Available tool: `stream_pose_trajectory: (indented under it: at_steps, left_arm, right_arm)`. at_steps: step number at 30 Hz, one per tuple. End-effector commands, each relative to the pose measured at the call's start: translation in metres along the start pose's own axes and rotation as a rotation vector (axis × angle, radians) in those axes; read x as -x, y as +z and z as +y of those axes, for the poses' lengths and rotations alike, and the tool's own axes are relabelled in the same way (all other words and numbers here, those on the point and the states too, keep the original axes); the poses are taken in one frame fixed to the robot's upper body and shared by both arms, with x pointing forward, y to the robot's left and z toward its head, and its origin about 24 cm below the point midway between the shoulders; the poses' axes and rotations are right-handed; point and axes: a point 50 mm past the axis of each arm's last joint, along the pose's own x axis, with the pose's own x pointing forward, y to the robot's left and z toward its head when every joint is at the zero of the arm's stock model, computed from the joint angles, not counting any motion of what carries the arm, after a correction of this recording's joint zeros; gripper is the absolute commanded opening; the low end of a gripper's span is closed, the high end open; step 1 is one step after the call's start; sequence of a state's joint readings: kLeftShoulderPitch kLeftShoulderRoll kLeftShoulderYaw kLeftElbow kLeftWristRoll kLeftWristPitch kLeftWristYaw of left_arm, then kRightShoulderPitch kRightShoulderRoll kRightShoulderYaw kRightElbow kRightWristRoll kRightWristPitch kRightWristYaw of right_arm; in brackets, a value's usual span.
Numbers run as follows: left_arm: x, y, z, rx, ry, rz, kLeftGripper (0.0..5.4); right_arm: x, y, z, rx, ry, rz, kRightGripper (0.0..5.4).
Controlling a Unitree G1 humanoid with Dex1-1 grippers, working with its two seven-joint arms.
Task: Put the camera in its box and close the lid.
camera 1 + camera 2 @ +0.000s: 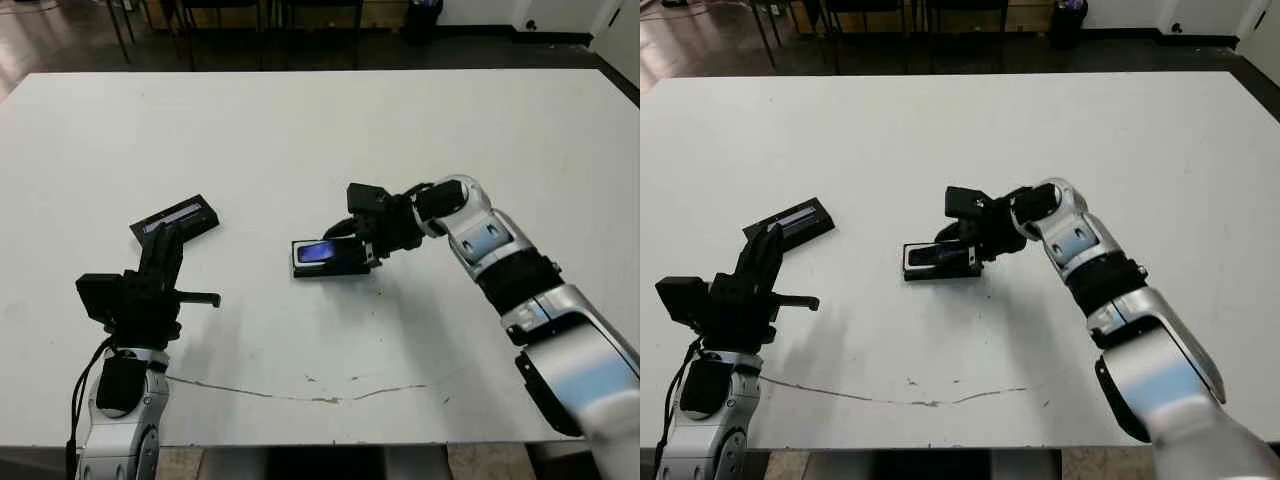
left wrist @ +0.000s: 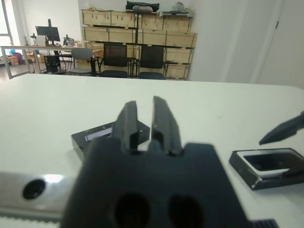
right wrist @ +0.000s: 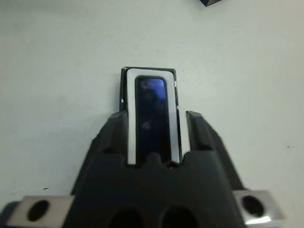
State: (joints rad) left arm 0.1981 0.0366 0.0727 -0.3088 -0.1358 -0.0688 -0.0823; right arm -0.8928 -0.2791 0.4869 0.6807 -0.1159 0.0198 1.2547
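On the white table (image 1: 420,120), the camera (image 3: 152,114) lies glossy face up inside the white-lined box (image 1: 330,257), which sits near the middle of the surface. The right gripper (image 1: 352,240) is at the box's right end; its wrist view shows the 2 black fingers (image 3: 111,130) spread, one on each side of the box, with the camera between them and nothing pinched. Whether the fingertips touch the box walls is hard to judge from these angles.

Well apart to the left, the lid (image 1: 176,220) rests flat on the table, pale stripe up. The left gripper (image 1: 165,245) hangs just above its near edge, fingers (image 2: 127,124) drawn close together with only a thin gap, holding nothing.

With the camera apparently seated, the 1st step looks done and the closing step is at hand. The next move likely calls for the right gripper to clear the box, and for the left gripper to open, take the lid by its edges, carry it over the box and set it down square.
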Motion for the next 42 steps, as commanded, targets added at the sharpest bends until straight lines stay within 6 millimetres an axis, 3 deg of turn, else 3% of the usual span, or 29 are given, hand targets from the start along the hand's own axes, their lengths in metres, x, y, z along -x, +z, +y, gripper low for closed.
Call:
stream_pose_trajectory:
  at_steps: [1, 12, 18, 23, 28, 33, 37, 42]
  left_arm:
    - [0.003, -0.006, 0.003, -0.009, -0.002, 0.036, 0.0]
    - [0.002, -0.005, 0.002, -0.008, -0.002, 0.035, 0.0]
    - [0.003, -0.004, 0.004, -0.017, -0.005, 0.026, 0.0]
    - [0.003, 0.004, 0.015, -0.049, -0.002, -0.02, 0.0]
    - [-0.005, 0.023, 0.039, -0.113, -0.043, -0.044, 0.0]
    - [-0.022, 0.048, 0.066, -0.296, -0.169, -0.015, 0.0]
    - [-0.045, 0.071, 0.079, -0.454, -0.276, 0.056, 0.62]
    - [-0.081, 0.086, 0.087, -0.557, -0.445, 0.126, 1.87]
  right_arm:
    - [-0.002, -0.02, 0.009, -0.029, 0.073, 0.066, 3.02]
    - [0.014, -0.025, 0.005, -0.006, 0.042, 0.045, 5.29]
    - [0.035, -0.031, 0.004, -0.133, -0.012, -0.105, 5.38]
    - [0.066, -0.032, 0.015, -0.336, -0.318, -0.361, 5.38]
    - [0.078, -0.042, 0.043, -0.405, -0.737, -0.468, 4.57]
    - [0.082, -0.056, 0.058, -0.479, -0.765, -0.495, 3.42]
    - [0.086, -0.062, 0.064, -0.504, -0.762, -0.51, 2.54]
    - [0.09, -0.064, 0.066, -0.514, -0.766, -0.512, 1.34]
